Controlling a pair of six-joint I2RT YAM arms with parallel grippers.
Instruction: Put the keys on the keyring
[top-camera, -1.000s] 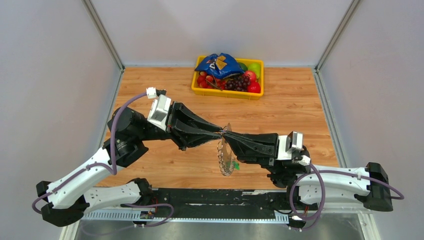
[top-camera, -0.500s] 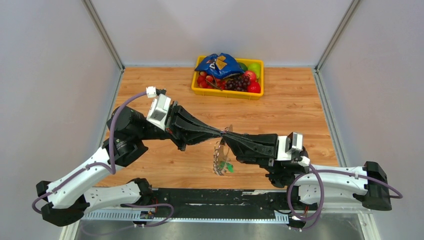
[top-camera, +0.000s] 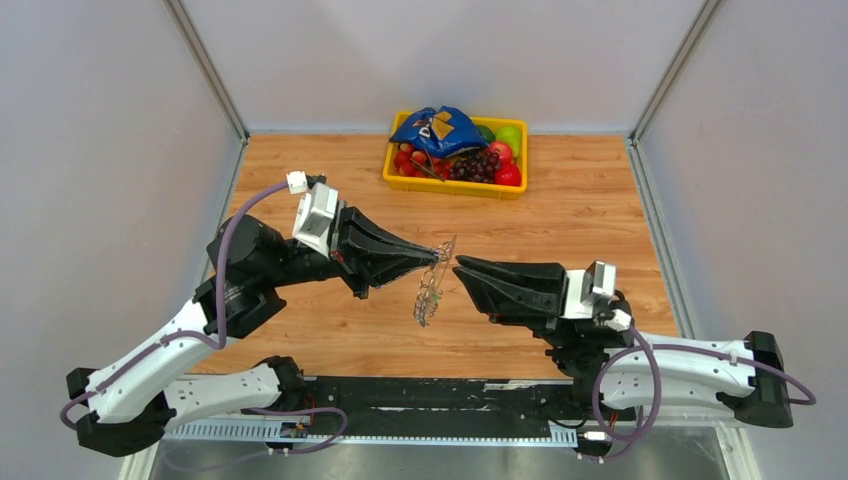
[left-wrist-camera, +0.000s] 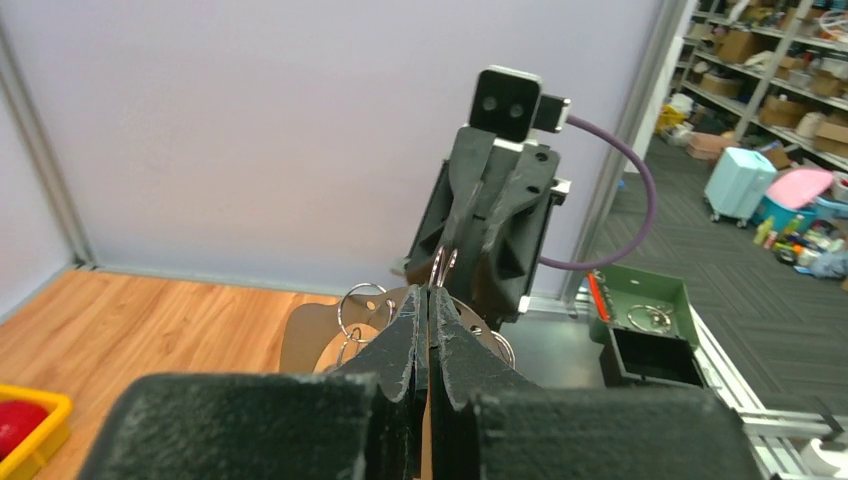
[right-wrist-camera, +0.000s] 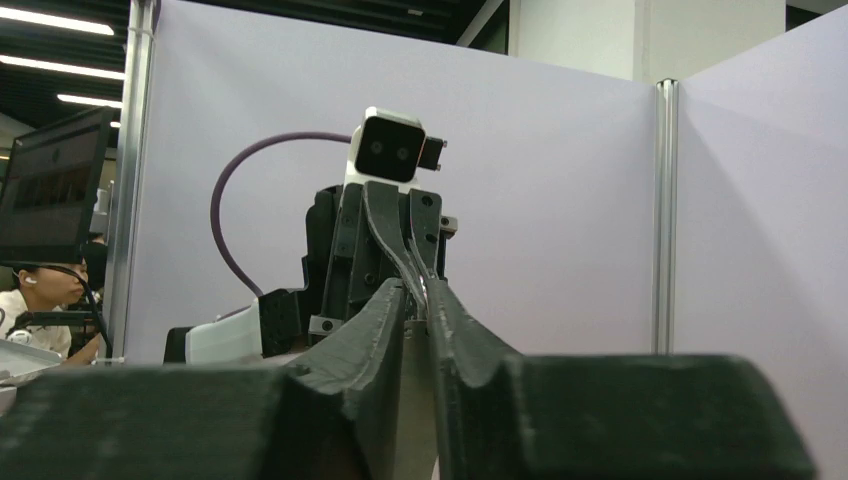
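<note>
The keyring (top-camera: 430, 292) is a thin grey hoop fringed with small silver rings. It hangs edge-on above the table's middle. My left gripper (top-camera: 438, 256) is shut on the hoop's upper part. In the left wrist view the pinched fingertips (left-wrist-camera: 418, 305) hold the hoop's silver edge (left-wrist-camera: 443, 268), and small rings hang beside them. My right gripper (top-camera: 460, 264) points at the hoop from the right, a short gap away. Its fingers stand narrowly apart in the right wrist view (right-wrist-camera: 420, 290), and nothing shows between them. No loose key shows.
A yellow basket (top-camera: 450, 186) of fruit with a blue snack bag (top-camera: 438, 128) stands at the back middle of the wooden table. Grey walls close in the left, right and back.
Both grippers met at the hoop before. My right gripper has let go and drawn back to the right. My left gripper has carried the hoop slightly left.
</note>
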